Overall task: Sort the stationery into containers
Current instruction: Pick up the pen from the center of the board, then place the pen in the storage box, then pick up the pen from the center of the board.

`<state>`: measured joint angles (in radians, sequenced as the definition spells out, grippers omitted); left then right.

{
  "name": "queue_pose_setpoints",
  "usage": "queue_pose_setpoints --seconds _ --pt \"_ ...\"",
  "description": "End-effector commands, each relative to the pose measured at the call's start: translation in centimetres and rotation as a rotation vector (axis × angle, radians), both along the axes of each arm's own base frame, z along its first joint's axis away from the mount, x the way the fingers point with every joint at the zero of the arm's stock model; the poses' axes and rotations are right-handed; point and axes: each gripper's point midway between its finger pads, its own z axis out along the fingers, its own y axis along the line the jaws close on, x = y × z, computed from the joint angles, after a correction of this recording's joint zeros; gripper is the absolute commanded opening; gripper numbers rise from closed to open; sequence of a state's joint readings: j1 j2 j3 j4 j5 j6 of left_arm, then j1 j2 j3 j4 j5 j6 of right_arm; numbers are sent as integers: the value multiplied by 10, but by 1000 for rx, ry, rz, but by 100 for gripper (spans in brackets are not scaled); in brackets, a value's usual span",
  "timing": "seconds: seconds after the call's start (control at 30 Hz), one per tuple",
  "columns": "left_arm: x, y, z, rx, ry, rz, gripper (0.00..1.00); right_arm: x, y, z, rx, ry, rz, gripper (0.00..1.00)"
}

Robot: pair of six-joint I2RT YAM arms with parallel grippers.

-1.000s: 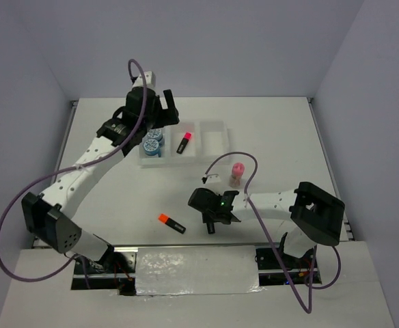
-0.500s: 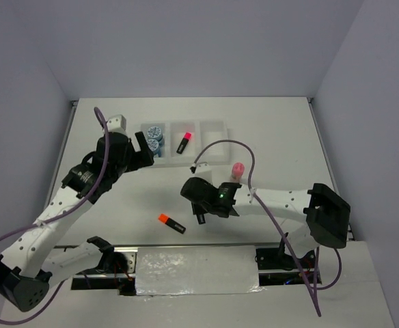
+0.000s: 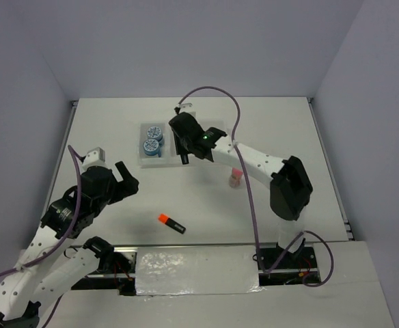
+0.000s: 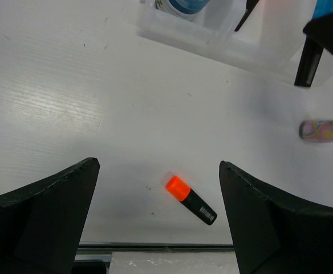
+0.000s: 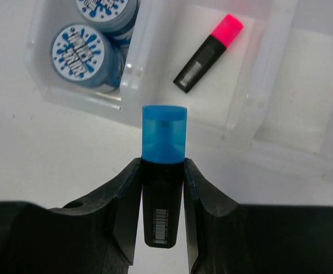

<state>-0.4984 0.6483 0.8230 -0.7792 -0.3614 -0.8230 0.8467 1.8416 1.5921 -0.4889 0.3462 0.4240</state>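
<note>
**Right pincer** (image 5: 162,165): pressed against the black barrel of the blue-capped marker (image 5: 163,180), one finger on each side. The cap sticks out past the fingertips. In the wrist view the cap points to 12 o'clock at the near wall of the white tray (image 5: 243,123), close to the partition between its left and middle compartments. The marker is held above the tray and lies in no compartment.

**Tray contents:**
- The left compartment, at 10 o'clock from the held cap, holds the two blue-and-white discs (image 5: 85,52), which touch each other.
- The middle compartment, at 1 o'clock, holds the pink-capped marker (image 5: 208,52), lying flat on a slant.
- The visible part of the right compartment shows nothing.

**Left pincer** (image 4: 158,165): spread wide and pinching nothing. In the top view it is over the desk (image 3: 288,137), well apart from the tray, at 7 o'clock from it.

**On the desk:**
- The orange-capped marker (image 3: 172,223) lies flat at 4 o'clock from the left pincer. It is apart from both fingers, with its cap at the 10 o'clock end.
- The tan cylinder (image 3: 235,179) is at 4 o'clock from the right pincer, outside the tray and partly hidden by the right arm (image 3: 254,158).
</note>
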Motion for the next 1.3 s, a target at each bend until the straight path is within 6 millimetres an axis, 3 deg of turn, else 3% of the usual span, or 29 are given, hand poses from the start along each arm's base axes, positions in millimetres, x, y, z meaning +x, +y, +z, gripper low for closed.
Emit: queue_pose_setpoints --seconds 0.0,0.03,0.07,0.13,0.2,0.3,0.43,0.47,0.5,0.53,0.77,0.83,0.87,0.9,0.93,0.97,1.0,1.03,1.07,1.1,1.13,1.17,1.2,1.23,1.27 --pt "-12 5 4 -7 22 6 99 37 2 15 -24 -51 -24 0" --pt "-13 4 7 -10 17 -8 99 51 -3 5 -38 -49 -52 0" --pt "-16 0 9 -24 17 -30 99 60 -2 11 -37 -72 -72 0" --pt "-20 1 14 -33 14 -34 99 75 -11 -6 -71 -60 -118 0" --pt "-24 1 13 -34 23 -44 99 86 -8 -7 -47 -50 -110 1" --pt "-28 -2 14 -52 22 -69 99 97 -2 -25 -55 -19 -88 12" --pt "-32 -7 16 -75 27 -91 99 105 4 -21 -70 -36 -68 26" --pt "-32 -7 18 -80 24 -90 99 107 5 -17 -67 -46 -71 32" --pt "-33 -7 20 -85 20 -90 99 109 3 -15 -76 -53 -68 47" --pt "-33 -8 22 -98 16 -86 99 110 3 -11 -74 -62 -68 52" --pt "-26 -22 2 -160 77 -67 99 112 0 40 -29 -136 -49 65" --pt "-26 -32 -16 -214 118 -62 99 105 -10 52 -34 -133 -62 65" --pt "-23 -45 -17 -267 119 -91 99 95 -15 73 -5 -149 -65 65" --pt "-25 -51 -33 -305 168 -74 99 87 -15 83 22 -156 -47 65" --pt "-26 -61 -41 -321 197 -93 99 76 -21 72 12 -129 -35 66" --pt "-28 -65 -48 -324 220 -79 99 63 -29 98 51 -157 -27 66" --pt "-31 -67 -58 -351 261 -20 99 54 -34 100 52 -145 -18 67" --pt "-33 -70 -66 -344 290 8 99 43 -43 89 33 -110 -16 70" --pt "-38 -77 -70 -358 300 45 99 28 -54 101 35 -108 -12 70" --pt "-41 -80 -73 -357 317 71 99 15 -62 84 5 -74 -5 71" --pt "-47 -86 -77 -342 335 121 99 3 -70 100 24 -104 -6 72" --pt "-50 -89 -79 -328 342 140 99 -3 -78 96 17 -106 -15 72" --pt "-53 -92 -89 -279 373 170 100 -13 -88 78 -11 -80 -24 72" --pt "-57 -103 -84 -289 378 189 99 -21 -95 92 18 -112 -25 82" --pt "-60 -104 -88 -258 400 204 99 -27 -101 88 15 -106 -28 82"
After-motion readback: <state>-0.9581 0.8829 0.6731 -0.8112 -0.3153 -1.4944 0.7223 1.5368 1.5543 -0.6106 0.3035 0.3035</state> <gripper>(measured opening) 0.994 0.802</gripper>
